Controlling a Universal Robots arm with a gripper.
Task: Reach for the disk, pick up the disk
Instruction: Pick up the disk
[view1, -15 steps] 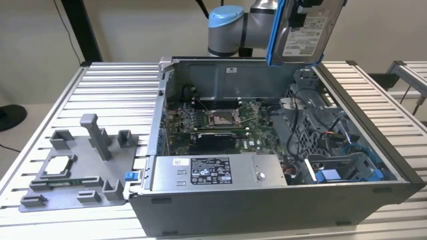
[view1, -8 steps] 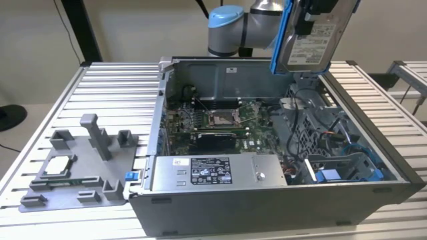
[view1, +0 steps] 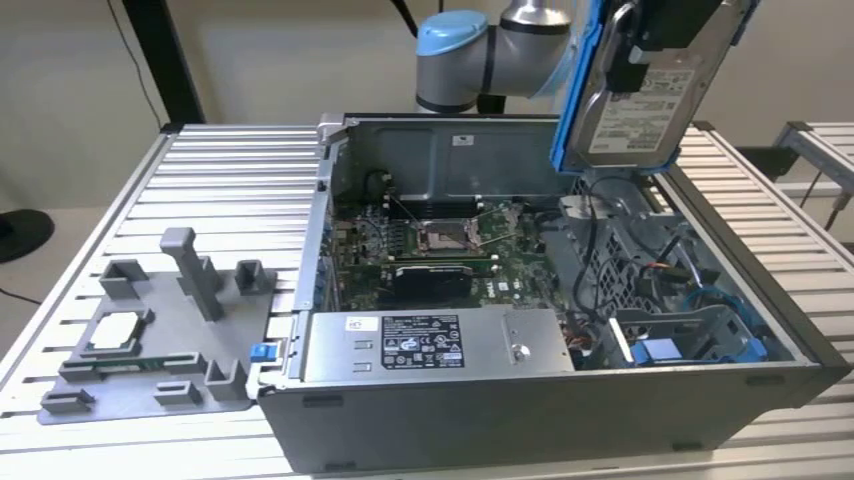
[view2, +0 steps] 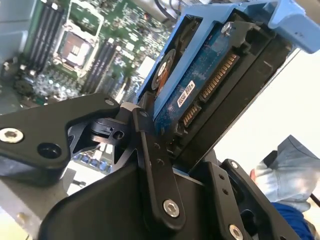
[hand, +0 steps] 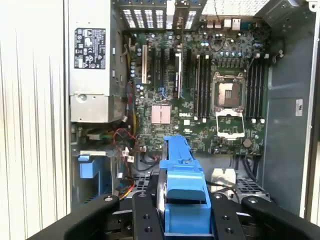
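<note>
The disk, a silver hard drive with a white label in a blue bracket frame, hangs upright in the air above the back right corner of the open computer case. My gripper is shut on its upper part. In the second wrist view the disk's blue circuit side and connector sit between the black fingers. In the first wrist view the blue bracket is clamped between the two fingers, high above the motherboard.
The open computer case lies on the slatted table, with motherboard, power supply and a blue bay inside. On the exterior view's left stands a grey fixture tray holding a small silver chip.
</note>
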